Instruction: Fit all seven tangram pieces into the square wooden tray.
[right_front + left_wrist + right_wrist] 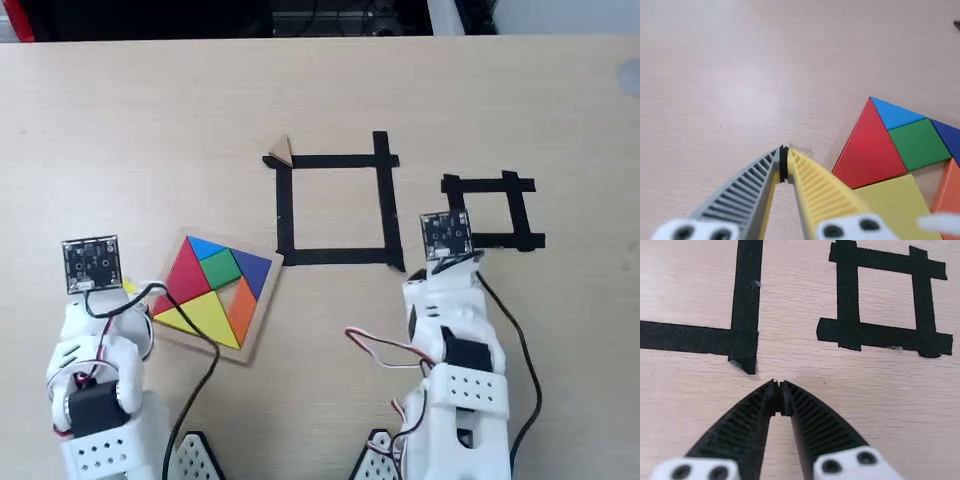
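Note:
The square wooden tray [262, 318] lies tilted at the front left. It holds red [185, 275], light blue, green [222, 268], dark blue, yellow [205, 312] and orange pieces, with a small bare gap [240, 297] beside the orange one. A small tan triangle [283, 151] lies apart, at the far left corner of the large tape square [285, 210]. My left gripper [783, 162] is shut and empty, low over the table just beside the tray's rim [840, 145] near the red piece [867, 145]. My right gripper [778, 390] is shut and empty, just short of the large tape square's near right corner [746, 355].
A smaller black tape square [520, 210] sits at the right, its near edge [880, 335] ahead of the right gripper. Both arm bases [450, 400] stand at the table's front edge. Bare tabletop lies behind the tray and tape squares.

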`<state>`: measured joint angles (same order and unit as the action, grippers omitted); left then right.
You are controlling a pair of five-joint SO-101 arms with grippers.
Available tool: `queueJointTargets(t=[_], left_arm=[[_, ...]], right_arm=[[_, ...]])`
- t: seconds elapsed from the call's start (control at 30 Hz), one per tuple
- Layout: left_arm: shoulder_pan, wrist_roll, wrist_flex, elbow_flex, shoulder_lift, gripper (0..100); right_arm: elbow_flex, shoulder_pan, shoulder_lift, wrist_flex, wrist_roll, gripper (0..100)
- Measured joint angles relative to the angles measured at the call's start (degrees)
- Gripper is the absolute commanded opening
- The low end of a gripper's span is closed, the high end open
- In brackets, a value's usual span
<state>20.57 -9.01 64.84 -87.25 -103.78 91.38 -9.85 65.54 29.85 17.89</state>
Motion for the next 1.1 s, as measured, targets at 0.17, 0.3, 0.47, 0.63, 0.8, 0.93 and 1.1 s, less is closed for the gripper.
queueJointTargets(t=[0.17, 0.3, 0.47, 0.63, 0.8, 0.93, 1.1], left_arm=[[-0.70, 5.19, 0.00, -1.58, -0.35, 3], [-0.79, 6.59, 0.00, -4.57, -0.35, 3], [-0.79, 7.03, -0.18, -8.53, -0.26, 3], [-0.88, 7.03, -0.18, -8.88, -0.26, 3], [-0.88, 7.03, 0.00, -8.97, -0.26, 3], [-0.88, 7.03, 5.45, -8.97, -0.26, 3], [-0.88, 7.03, 7.47, -8.97, -0.26, 3]], right_arm=[[1.85, 0.00, 0.00, -0.18, 0.00, 1.5], [3.52, 0.00, 0.00, -0.26, 0.00, 1.5], [3.78, 0.00, 0.00, -0.26, 0.00, 1.5], [3.78, 0.00, 0.00, -0.26, 0.00, 1.4], [3.78, 0.00, 0.00, -0.26, 0.00, 1.4], [3.78, 0.00, 0.00, -0.35, 0.00, 1.4], [3.78, 0.00, 0.00, -0.35, 0.00, 1.4]])
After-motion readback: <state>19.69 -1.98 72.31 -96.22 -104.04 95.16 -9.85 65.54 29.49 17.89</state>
